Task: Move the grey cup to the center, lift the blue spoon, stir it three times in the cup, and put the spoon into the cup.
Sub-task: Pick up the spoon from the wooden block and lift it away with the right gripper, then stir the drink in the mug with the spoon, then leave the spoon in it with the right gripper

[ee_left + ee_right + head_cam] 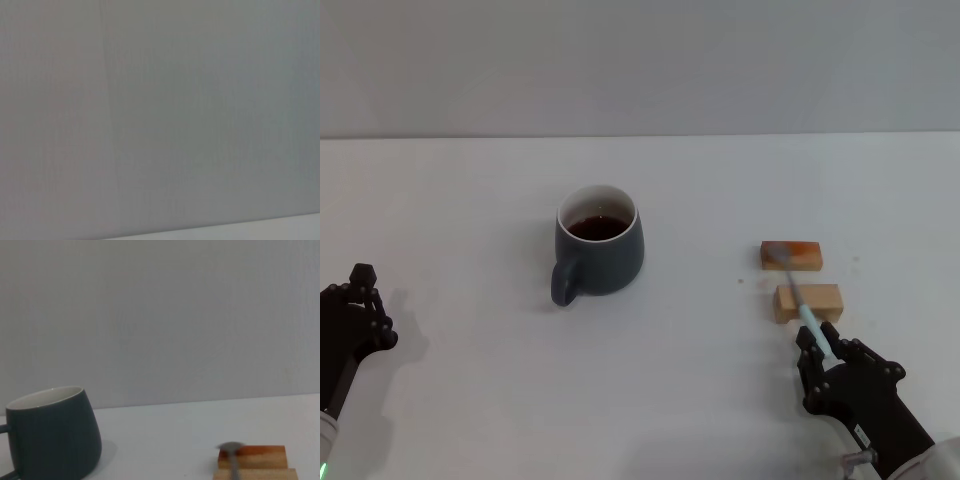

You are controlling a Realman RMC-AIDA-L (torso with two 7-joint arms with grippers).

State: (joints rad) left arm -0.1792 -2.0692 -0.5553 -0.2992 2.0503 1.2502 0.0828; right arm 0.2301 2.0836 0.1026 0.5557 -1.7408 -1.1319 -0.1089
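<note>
The grey cup point(599, 253) stands upright near the table's middle, dark liquid inside and its handle toward me on the left; the right wrist view shows the grey cup point(52, 435) too. The blue spoon point(802, 303) lies across two wooden blocks, its metal bowl on the far block and its pale handle pointing at me. In the right wrist view the spoon's bowl point(230, 447) shows on the far block. My right gripper point(825, 347) is open at the handle's near end, a finger on each side of it. My left gripper point(360, 300) is parked low at the table's left.
The far wooden block point(791, 255) and the near wooden block point(808, 302) sit right of the cup, a small gap between them. The white table point(470, 200) ends at a grey wall behind. The left wrist view shows that wall and a strip of the table.
</note>
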